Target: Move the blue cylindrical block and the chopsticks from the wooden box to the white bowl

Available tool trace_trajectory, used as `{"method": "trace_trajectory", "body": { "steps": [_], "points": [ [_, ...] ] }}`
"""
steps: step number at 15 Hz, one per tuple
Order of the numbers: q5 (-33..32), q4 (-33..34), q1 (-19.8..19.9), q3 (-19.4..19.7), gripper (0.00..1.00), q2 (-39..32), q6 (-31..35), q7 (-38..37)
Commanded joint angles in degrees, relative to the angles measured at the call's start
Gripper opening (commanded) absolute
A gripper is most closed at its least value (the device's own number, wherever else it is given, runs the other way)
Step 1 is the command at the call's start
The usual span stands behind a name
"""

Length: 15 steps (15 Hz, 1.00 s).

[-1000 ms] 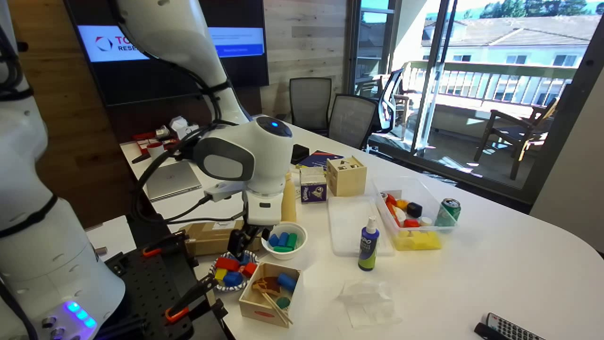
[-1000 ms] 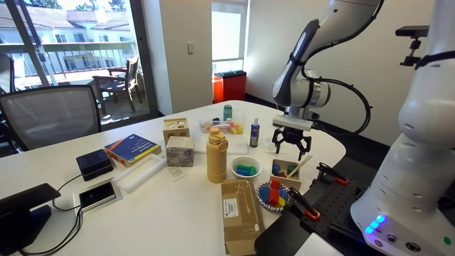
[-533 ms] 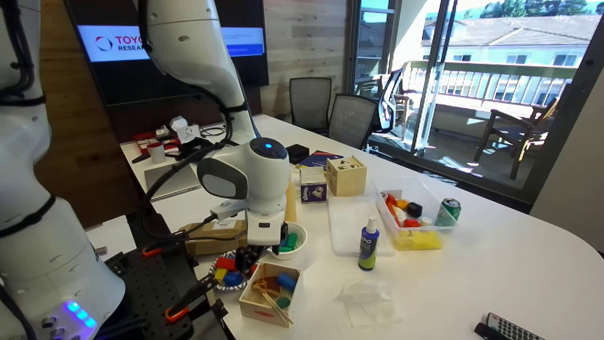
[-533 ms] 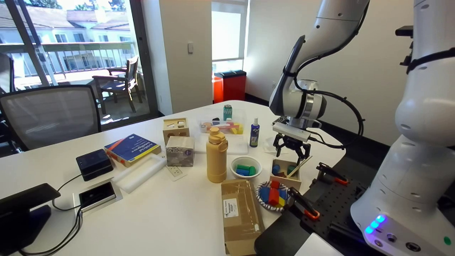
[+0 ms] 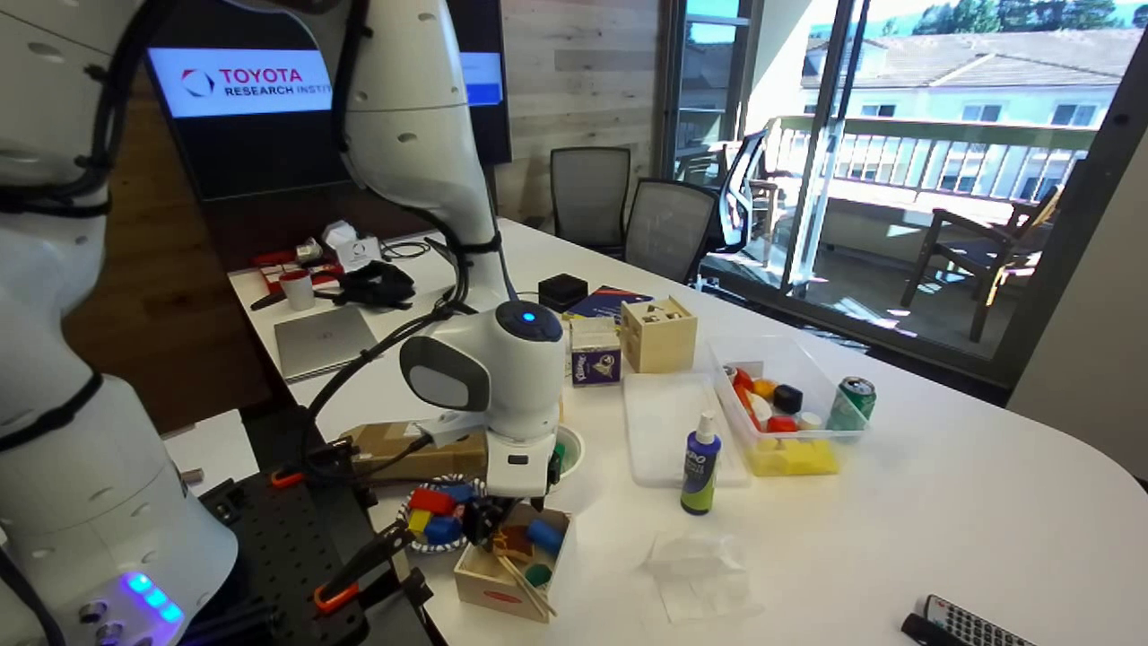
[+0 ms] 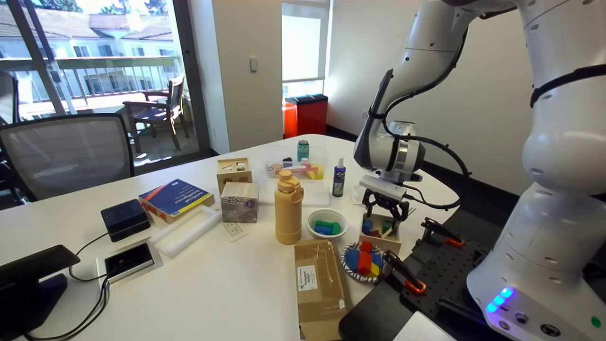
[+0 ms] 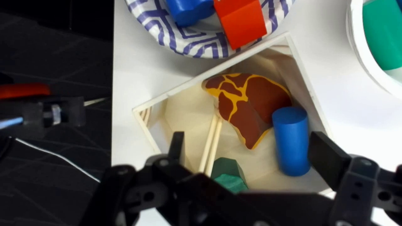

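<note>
Smoothly rounded, the blue cylindrical block (image 7: 292, 141) lies at the three o'clock side of the pale wooden box (image 7: 188, 113) in the wrist view, the slim, straight chopsticks (image 7: 208, 145) at nine o'clock from it and a brown piece (image 7: 252, 108) veined in yellow at ten. Above hangs the black claw (image 7: 247, 139), its jaws parted wide. At two o'clock from the box, the round white bowl (image 7: 358, 40) holds smooth green and blue blocks (image 7: 381, 34); a zigzag-patterned dish (image 7: 198, 44) sits at twelve. In an exterior view, the white tabletop (image 5: 897, 520) stretches before mesh-backed chairs (image 5: 592, 193), a plank-clad wall (image 5: 583, 90) and a sunlit, railed balcony (image 5: 933, 161).
</note>
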State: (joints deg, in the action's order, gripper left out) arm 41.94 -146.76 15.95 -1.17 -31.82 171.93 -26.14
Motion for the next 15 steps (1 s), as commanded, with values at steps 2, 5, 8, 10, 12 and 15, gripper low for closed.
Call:
{"method": "trace_trajectory", "body": {
  "steps": [2,5,8,10,12,15],
  "points": [
    [0.65,3.53,0.99,-0.25,1.0,-4.41,1.91,-0.05],
    [0.73,4.98,1.33,-0.2,1.0,-6.51,2.28,0.0],
    [1.12,6.2,2.63,-0.79,1.0,-8.1,2.71,0.3],
    [1.34,6.74,3.49,-1.37,1.0,-8.62,2.91,0.41],
    [1.55,7.49,4.79,-2.37,1.0,-8.98,3.32,0.81],
    [1.75,7.59,7.22,-4.83,1.0,-8.2,4.59,1.3]
  ]
}}
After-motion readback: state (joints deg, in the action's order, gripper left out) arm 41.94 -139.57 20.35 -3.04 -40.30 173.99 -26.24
